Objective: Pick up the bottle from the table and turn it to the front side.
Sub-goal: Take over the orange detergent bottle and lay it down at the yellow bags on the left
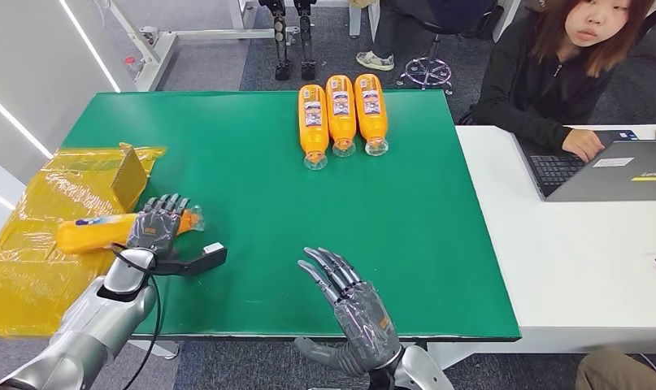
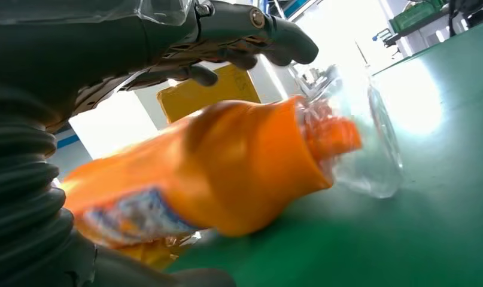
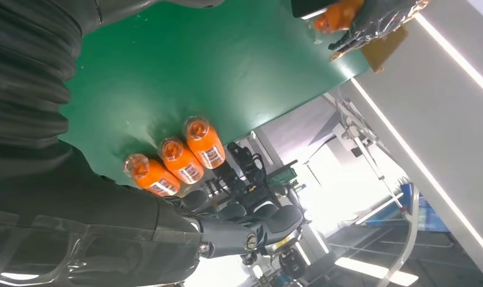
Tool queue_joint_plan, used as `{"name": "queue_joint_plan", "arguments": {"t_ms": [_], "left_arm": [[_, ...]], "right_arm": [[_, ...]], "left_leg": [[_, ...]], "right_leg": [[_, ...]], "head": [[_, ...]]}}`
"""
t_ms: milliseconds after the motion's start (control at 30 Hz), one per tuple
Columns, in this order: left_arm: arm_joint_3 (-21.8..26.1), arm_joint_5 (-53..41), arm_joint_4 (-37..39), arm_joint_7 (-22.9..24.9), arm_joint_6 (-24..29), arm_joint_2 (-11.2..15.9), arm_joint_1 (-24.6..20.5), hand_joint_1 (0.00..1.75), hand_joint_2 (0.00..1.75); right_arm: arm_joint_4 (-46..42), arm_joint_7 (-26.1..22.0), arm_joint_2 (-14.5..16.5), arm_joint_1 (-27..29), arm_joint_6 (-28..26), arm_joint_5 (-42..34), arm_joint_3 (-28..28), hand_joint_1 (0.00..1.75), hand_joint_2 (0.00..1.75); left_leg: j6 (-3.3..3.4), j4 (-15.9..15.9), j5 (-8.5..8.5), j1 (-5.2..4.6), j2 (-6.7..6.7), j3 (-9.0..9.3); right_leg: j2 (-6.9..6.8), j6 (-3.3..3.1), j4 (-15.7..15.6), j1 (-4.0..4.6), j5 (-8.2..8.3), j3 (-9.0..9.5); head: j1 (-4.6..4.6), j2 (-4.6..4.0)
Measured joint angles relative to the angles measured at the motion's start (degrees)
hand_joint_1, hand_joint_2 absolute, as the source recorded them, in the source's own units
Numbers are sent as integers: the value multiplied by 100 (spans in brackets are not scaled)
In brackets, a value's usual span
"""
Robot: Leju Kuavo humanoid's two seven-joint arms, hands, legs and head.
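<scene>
Left hand (image 1: 155,225) is open over an orange bottle (image 1: 93,232) lying at the green table's (image 1: 243,171) left edge. Right hand (image 1: 355,313) hovers open, fingers spread. 3 bottles (image 1: 341,114) lie far across.

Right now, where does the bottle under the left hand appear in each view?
Head view: bottle at left, lying under the left hand.
Left wrist view: centre, close up.
Right wrist view: top edge.
Shared landmark: green table.
</scene>
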Motion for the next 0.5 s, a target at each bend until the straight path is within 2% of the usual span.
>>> {"name": "queue_joint_plan", "arguments": {"t_ms": [500], "left_arm": [[-5,19,27,36,213,-5,-9,0,175]], "right_arm": [[42,-6,0,-4,22,8,-3,0,175]], "left_leg": [[-1,0,1,0,0,0]], "right_leg": [[0,0,1,0,0,-1]], "head": [[0,0]]}}
